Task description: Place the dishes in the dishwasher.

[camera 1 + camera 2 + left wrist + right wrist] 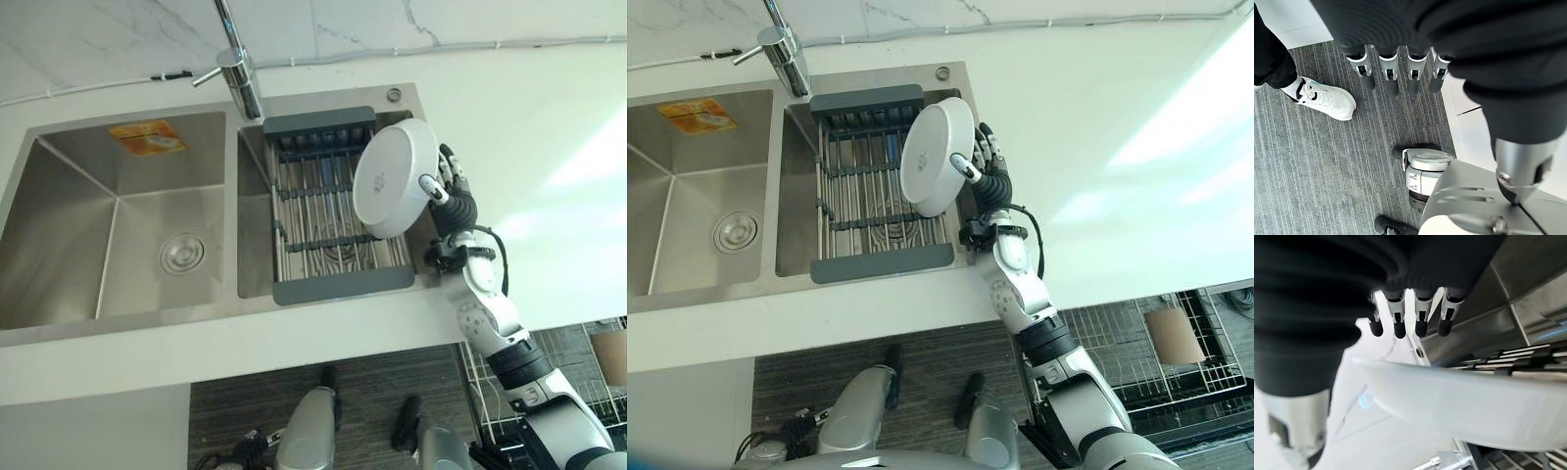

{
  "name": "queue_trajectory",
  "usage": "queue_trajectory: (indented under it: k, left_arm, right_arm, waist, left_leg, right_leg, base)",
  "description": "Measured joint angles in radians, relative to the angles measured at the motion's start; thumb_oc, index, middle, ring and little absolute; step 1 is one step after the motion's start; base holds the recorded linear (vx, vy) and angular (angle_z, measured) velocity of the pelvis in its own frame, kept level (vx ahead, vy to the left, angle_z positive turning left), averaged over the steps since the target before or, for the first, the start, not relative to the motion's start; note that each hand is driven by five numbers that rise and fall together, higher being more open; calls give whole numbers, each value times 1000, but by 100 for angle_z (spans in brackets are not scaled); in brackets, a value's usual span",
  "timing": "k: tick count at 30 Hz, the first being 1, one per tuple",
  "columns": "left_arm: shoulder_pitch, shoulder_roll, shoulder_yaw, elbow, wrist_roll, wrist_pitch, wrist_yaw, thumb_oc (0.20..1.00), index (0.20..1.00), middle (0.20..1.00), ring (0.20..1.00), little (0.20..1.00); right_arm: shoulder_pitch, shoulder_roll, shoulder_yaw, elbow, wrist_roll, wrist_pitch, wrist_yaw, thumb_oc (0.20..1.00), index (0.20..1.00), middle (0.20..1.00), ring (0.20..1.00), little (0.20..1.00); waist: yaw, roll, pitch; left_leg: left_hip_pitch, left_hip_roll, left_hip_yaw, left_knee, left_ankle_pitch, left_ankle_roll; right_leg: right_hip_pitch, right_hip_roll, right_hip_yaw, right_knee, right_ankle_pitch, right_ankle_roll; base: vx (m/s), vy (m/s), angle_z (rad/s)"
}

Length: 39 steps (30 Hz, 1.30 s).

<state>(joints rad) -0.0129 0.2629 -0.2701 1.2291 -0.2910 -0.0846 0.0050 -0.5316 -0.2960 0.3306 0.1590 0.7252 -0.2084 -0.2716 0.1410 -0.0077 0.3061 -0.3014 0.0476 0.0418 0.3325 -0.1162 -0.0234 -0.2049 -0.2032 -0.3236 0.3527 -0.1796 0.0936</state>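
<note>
Right robot hand (453, 196): it is open around the right edge of the plate (394, 177), thumb on the near face and fingers (1421, 318) behind the rim, and the plate is standing almost on edge.
Plate position: right of centre in the left eye view, it is resting in the right end of the drying rack (333, 211) in the right sink basin (795, 235), seemingly leaning on the bars; probably for carrying to the dishwasher.
Plate look: it is showing a round, plain white, glossy face with a raised rim and a small dark mark near the middle.
Dishwasher basket (1136, 352): it is lying at lower right, below the tabletop (549, 117), its wire grid open.
Left robot hand (1400, 73): it is hanging over the floor (1312, 161) with straight fingers, holding nothing.
</note>
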Motion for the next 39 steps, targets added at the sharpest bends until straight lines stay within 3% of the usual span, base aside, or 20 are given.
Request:
queue_trajectory:
  k: [32, 33, 34, 36, 39]
  left_arm:
    - [-1, -3, -1, -9, -7, -1, 9, 1000, 1000, 1000, 1000, 1000]
    - [-2, -3, -1, -9, -10, -1, 9, 1000, 1000, 1000, 1000, 1000]
    - [-2, -3, -1, -9, -10, -1, 9, 1000, 1000, 1000, 1000, 1000]
    - [-2, -3, -1, -10, -12, -1, 9, 1000, 1000, 1000, 1000, 1000]
    - [-2, -3, -2, -9, -12, -1, 9, 1000, 1000, 1000, 1000, 1000]
  right_arm:
    - [-68, 0, 31, 57, 32, 33, 36, 1000, 1000, 1000, 1000, 1000]
    - [-73, 0, 31, 62, 31, 38, 31, 834, 834, 834, 834, 834]
    - [-78, 0, 31, 67, 31, 43, 29, 416, 416, 416, 416, 416]
    - [-103, -1, 31, 100, 27, 56, 26, 288, 288, 288, 288, 288]
    - [-128, -3, 27, 131, 27, 68, 12, 200, 200, 200, 200, 200]
  waist:
    - [4, 6, 21]
    - [4, 6, 21]
    - [4, 6, 21]
    - [4, 6, 21]
    - [4, 6, 21]
  left_leg:
    - [-19, -4, -21, 3, 1, 1]
    - [-21, -4, -21, 3, 1, 1]
    - [-21, -4, -22, 4, 1, 1]
    - [-22, -4, -23, 4, 1, 1]
    - [-26, -4, -26, 3, 2, 0]
  right_leg:
    - [-3, -2, -21, -2, 0, 0]
    - [-3, -2, -22, -2, 0, 0]
    - [-3, -2, -22, -2, 0, 0]
    - [-4, -2, -24, -2, 0, 0]
    - [-5, -2, -27, -2, -1, 0]
  base:
    - [-1, 1, 1]
    - [0, 0, 0]
    - [-33, 3, 1]
    - [0, 0, 0]
    - [-6, -1, 2]
